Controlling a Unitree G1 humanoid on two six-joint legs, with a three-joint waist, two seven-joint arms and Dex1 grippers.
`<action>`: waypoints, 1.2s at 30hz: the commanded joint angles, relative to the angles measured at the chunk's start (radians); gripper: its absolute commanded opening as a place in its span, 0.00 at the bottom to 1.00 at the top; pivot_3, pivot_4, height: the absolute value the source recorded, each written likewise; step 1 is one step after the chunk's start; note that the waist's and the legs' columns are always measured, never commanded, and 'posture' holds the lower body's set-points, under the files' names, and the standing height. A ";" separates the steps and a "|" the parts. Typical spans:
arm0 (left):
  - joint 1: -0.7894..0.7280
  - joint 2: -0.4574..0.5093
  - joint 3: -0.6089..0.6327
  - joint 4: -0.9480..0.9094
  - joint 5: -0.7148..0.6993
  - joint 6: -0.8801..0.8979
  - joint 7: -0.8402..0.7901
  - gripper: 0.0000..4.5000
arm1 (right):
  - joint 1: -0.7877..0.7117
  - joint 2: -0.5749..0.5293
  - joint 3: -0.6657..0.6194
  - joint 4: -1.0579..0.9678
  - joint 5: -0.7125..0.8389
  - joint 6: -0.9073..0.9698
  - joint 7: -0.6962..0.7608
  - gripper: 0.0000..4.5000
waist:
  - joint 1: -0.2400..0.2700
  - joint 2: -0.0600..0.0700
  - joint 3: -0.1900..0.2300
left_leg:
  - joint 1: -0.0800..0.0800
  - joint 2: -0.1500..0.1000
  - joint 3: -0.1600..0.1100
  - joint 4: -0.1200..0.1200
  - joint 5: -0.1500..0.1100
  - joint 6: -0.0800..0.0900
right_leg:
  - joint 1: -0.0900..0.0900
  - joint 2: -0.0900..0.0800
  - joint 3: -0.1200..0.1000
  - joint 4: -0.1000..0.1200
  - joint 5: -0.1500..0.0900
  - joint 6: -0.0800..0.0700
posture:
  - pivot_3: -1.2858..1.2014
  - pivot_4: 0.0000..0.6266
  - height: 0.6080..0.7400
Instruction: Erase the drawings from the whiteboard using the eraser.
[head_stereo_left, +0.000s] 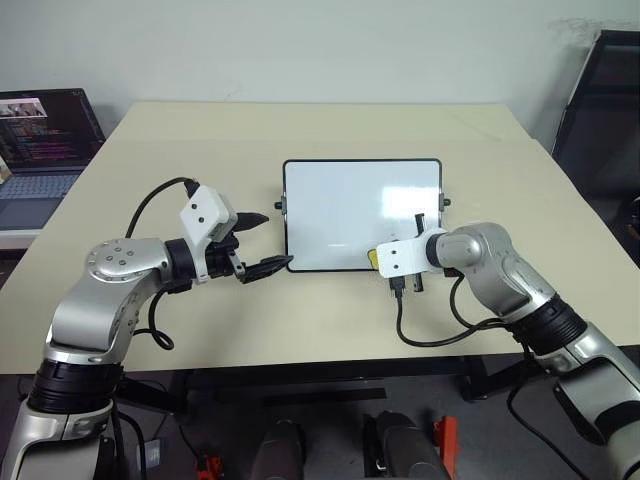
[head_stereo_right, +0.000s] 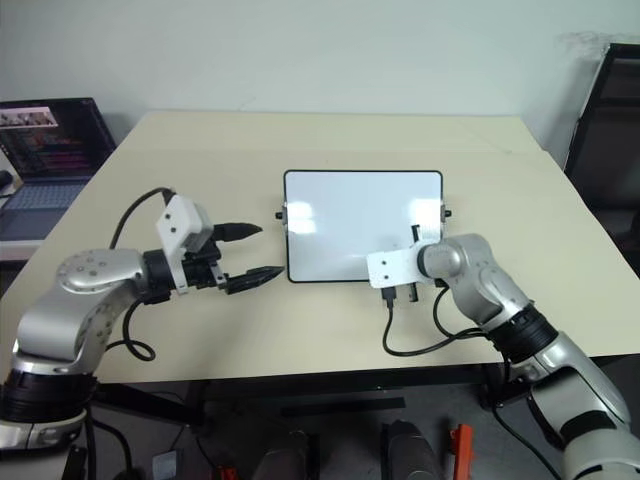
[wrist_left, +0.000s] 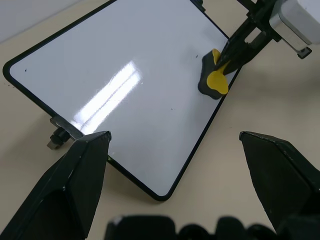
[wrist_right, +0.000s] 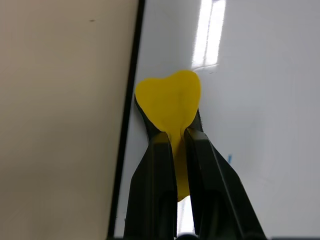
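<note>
- Head views: the whiteboard (head_stereo_left: 345, 205) lies flat in the middle of the beige table (head_stereo_left: 300, 130), glossy white with a thin black frame. The right gripper (head_stereo_left: 380, 258) rests at the board's near edge, toward its right corner, its fingers clamped on the yellow eraser (head_stereo_left: 372, 258). The left gripper (head_stereo_left: 256, 243) hovers just off the board's near left corner, jaws spread wide and empty. A laptop (head_stereo_left: 40, 140) sits at the table's left.
- Left wrist view: the eraser, yellow over a black base, sits on the board beside the frame, pinched by the right gripper; this arm's own fingers (wrist_left: 65, 185) stand well apart.
- Right wrist view: both fingers squeeze the eraser's yellow grip against the board; a tiny blue mark (wrist_right: 229, 158) lies just beside them.
</note>
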 joint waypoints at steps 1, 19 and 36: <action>-0.016 0.001 0.009 -0.006 0.003 -0.021 -0.002 1.00 | 0.006 -0.015 -0.004 0.049 -0.039 0.035 0.010 0.00 | 0.000 0.000 0.000 | 0.000 0.000 0.000 0.000 0.000 0.000 | 0.000 0.000 0.000 0.000 0.000 0.000 | 0.52 0.24 1.00; -0.024 -0.009 0.004 -0.001 0.008 -0.031 0.001 1.00 | -0.220 0.049 -0.104 0.304 -0.028 0.083 -0.170 0.00 | -0.001 0.000 0.000 | -0.001 0.000 0.001 -0.001 0.001 0.001 | -0.001 -0.001 0.000 -0.002 0.002 -0.001 | 0.52 0.24 1.00; -0.127 -0.161 -0.117 -0.047 -0.039 -0.016 -0.005 1.00 | -0.161 -0.249 -0.575 0.329 0.478 0.198 0.002 0.00 | 0.028 0.004 0.005 | -0.010 -0.002 0.000 -0.004 -0.001 0.000 | -0.006 -0.002 -0.002 -0.008 0.001 0.004 | 0.52 0.24 1.00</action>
